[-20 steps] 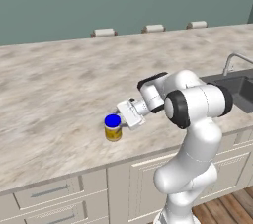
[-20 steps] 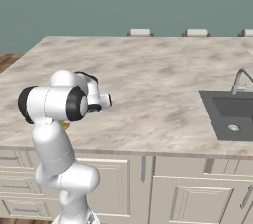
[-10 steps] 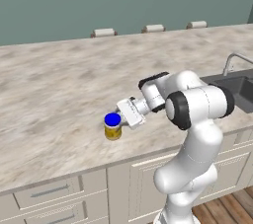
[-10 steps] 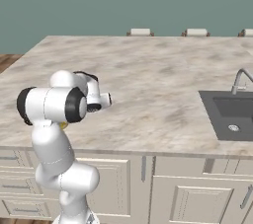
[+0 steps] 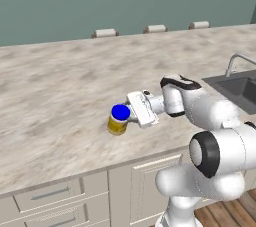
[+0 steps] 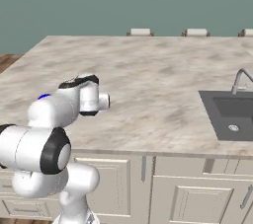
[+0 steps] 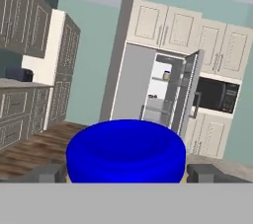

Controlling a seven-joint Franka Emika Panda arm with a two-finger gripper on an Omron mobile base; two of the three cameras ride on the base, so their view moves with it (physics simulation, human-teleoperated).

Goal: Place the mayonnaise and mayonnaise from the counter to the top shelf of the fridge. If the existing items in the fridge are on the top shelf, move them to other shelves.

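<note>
A mayonnaise jar (image 5: 118,120) with a bright blue lid and pale yellow body is near the front of the beige counter (image 5: 60,81). My gripper (image 5: 129,116) reaches it from the right, its fingers shut against the jar's sides. In the hand view the blue lid (image 7: 126,151) spans the gap between the two fingertips (image 7: 52,172). In the right base view my arm hides most of the jar, leaving a sliver of blue lid (image 6: 44,96). Far off, the fridge (image 7: 163,99) stands open, with a small pale thing (image 7: 167,75) on a high shelf.
A sink (image 5: 240,88) with a faucet (image 6: 240,79) is sunk into the counter on the right. Chair backs (image 5: 105,33) line the far edge. Cream drawers and cabinets (image 5: 60,196) run below the front edge. A microwave (image 7: 217,97) sits right of the fridge.
The fingers have closed in a little onto the jar. The jar and hand have shifted slightly up and to the right in the left base view, and the arm has changed posture.
</note>
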